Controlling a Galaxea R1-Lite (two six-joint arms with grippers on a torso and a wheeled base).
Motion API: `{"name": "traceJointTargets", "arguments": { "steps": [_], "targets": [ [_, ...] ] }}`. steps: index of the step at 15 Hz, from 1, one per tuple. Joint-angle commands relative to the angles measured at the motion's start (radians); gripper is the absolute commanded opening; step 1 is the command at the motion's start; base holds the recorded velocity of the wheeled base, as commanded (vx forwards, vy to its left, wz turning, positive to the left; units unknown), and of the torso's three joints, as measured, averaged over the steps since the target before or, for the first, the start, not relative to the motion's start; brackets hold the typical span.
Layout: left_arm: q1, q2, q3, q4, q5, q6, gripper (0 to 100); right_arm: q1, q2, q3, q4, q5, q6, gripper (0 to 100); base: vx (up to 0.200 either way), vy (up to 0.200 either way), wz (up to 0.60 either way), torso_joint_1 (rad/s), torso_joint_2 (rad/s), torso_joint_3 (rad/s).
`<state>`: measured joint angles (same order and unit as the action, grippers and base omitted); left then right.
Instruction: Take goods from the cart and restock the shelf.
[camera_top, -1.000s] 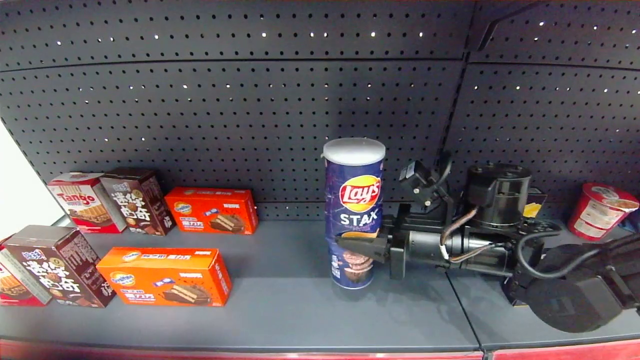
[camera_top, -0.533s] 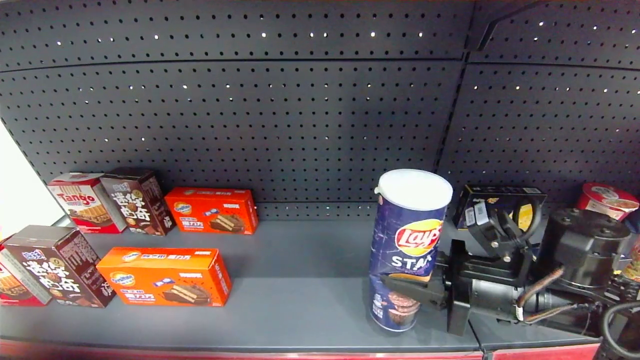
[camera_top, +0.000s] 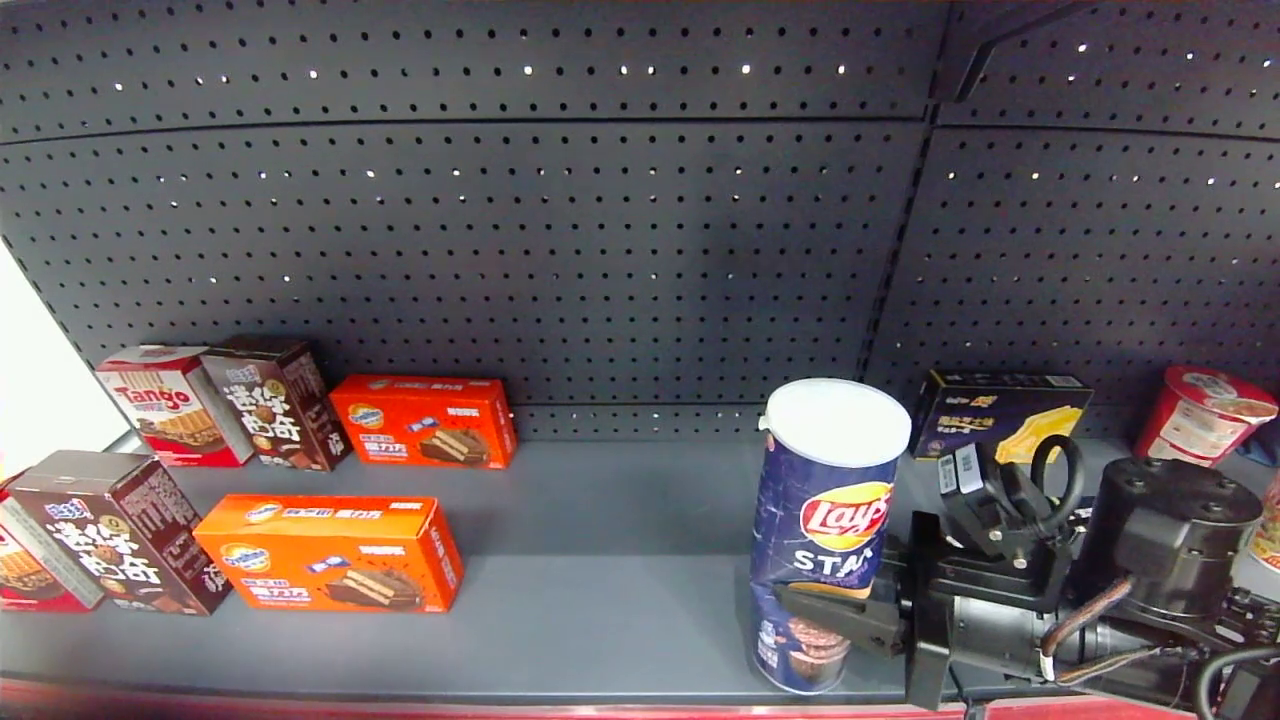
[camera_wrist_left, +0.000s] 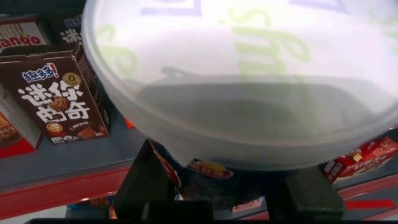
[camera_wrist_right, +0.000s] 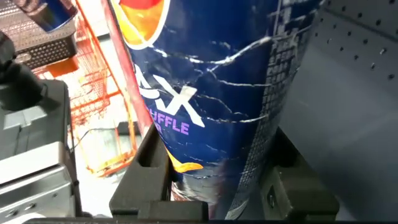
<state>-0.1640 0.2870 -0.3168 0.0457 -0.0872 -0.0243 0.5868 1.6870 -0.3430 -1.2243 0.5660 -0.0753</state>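
Note:
A tall dark-blue chips can (camera_top: 825, 520) with a white lid is upright, slightly tilted, at the front edge of the grey shelf (camera_top: 600, 560), right of its middle. My right gripper (camera_top: 832, 618) comes in from the right and is shut on the can's lower half. In the right wrist view, black fingers (camera_wrist_right: 146, 177) press both sides of the blue can (camera_wrist_right: 211, 93). In the left wrist view, my left gripper (camera_wrist_left: 217, 196) is shut on a second can whose clear plastic lid (camera_wrist_left: 242, 81) hides most of the scene. That can is held in front of a lower shelf.
On the shelf's left are two orange cake boxes (camera_top: 330, 552) (camera_top: 425, 420), brown cookie boxes (camera_top: 275, 400) (camera_top: 115, 530) and a red wafer box (camera_top: 172, 402). A black-and-yellow box (camera_top: 1000, 412) and a red cup (camera_top: 1205, 405) stand at the back right. An orange cart (camera_wrist_right: 93, 124) is behind.
My right gripper has carried the blue can from mid-shelf rightward and toward the front edge. The black-and-yellow box behind it is now uncovered.

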Motion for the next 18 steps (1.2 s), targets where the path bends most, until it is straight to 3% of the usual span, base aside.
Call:
{"name": "traceJointTargets", "arguments": {
  "steps": [1, 15, 18],
  "targets": [
    [0.0, 0.003, -0.002, 0.0, 0.0, 0.0, 0, 0.001, 0.06, -0.001, -0.037, 0.0, 0.002, 0, 0.0, 0.0, 0.0, 0.0, 0.0, 0.0],
    [-0.002, 0.003, -0.002, 0.0, 0.0, -0.014, 0, -0.035, 0.183, -0.041, -0.072, 0.002, -0.008, 0, 0.0, 0.0, 0.0, 0.0, 0.0, 0.0],
    [-0.002, -0.003, -0.021, 0.068, -0.002, -0.014, 0, -0.035, 0.203, -0.054, -0.073, 0.002, -0.008, 0, 0.0, 0.0, 0.0, 0.0, 0.0, 0.0]
  ]
}}
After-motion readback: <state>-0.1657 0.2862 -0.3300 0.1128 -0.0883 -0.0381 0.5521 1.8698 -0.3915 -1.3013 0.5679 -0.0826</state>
